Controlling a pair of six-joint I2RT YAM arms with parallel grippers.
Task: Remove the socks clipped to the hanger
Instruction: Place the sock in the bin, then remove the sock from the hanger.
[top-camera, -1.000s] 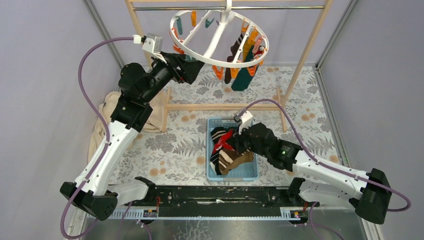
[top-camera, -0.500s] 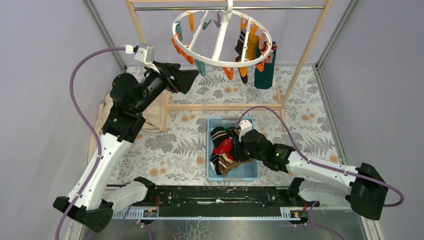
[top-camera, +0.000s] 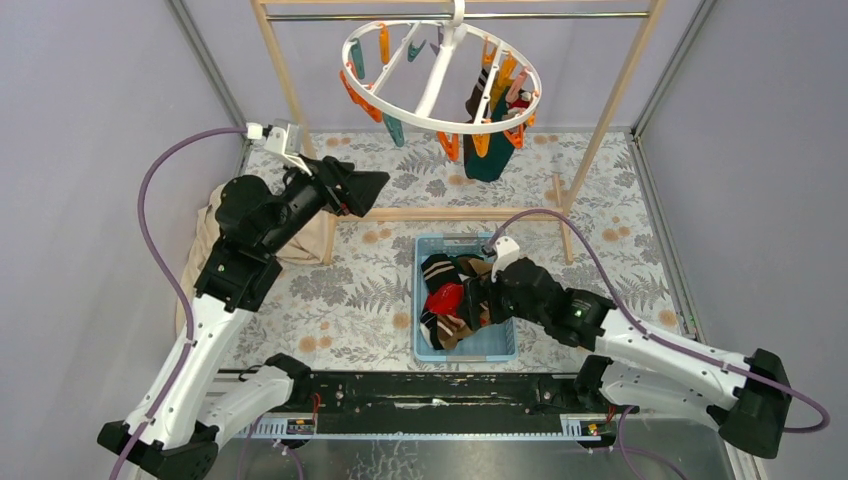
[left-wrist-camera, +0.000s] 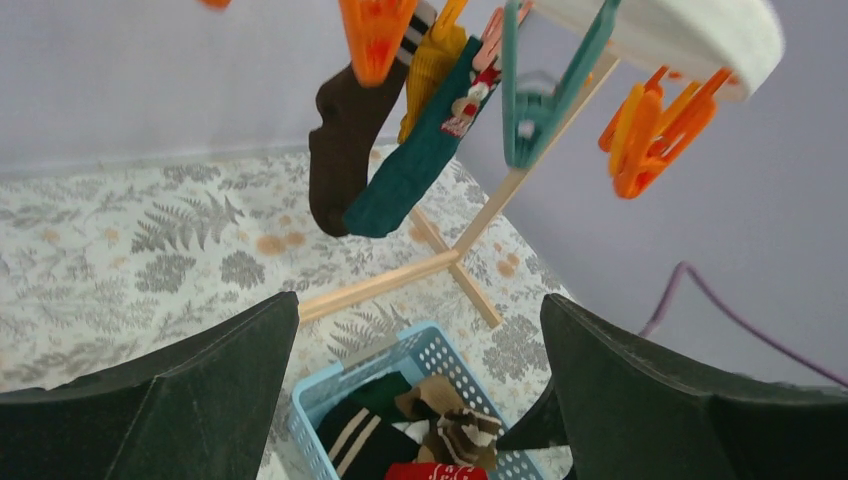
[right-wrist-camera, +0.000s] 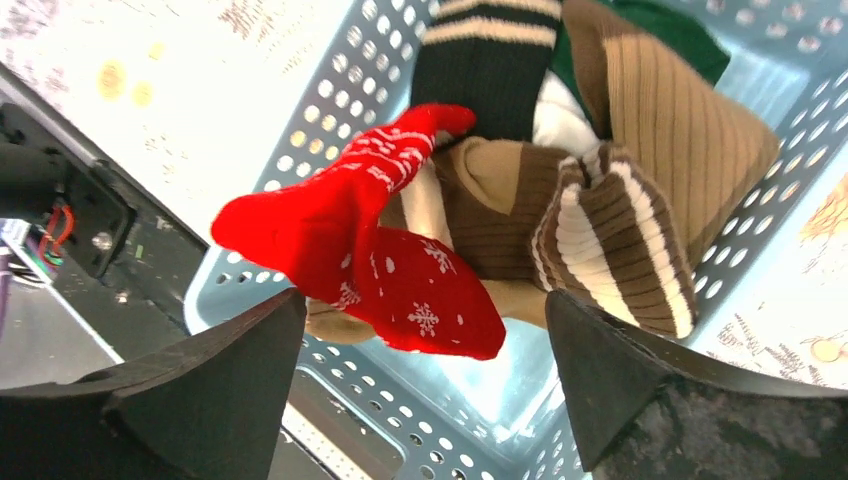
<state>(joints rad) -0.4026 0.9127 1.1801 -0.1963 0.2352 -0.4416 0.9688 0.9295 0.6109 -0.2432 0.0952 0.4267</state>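
Socks (top-camera: 487, 150) left to pull (brown, mustard, teal) hang clipped at far-right of hanger (top-camera: 433, 85). Right gripper (top-camera: 476, 300) jaws spread, empty, over blue basket (top-camera: 470, 355). Left gripper (top-camera: 375, 190) spread, empty, near-left of ring. Next: reach up, grab a sock, tug down.

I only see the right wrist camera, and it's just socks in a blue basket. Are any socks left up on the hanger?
Observer: Yes. A brown sock, a teal sock and a mustard sock hang clipped to the round white hanger.
Operator: Where's the other arm?
Observer: The left gripper is in the air, lower than the hanger and toward its left side, touching no sock.
Operator: Is it holding anything?
Observer: No, its jaws are wide open and empty.
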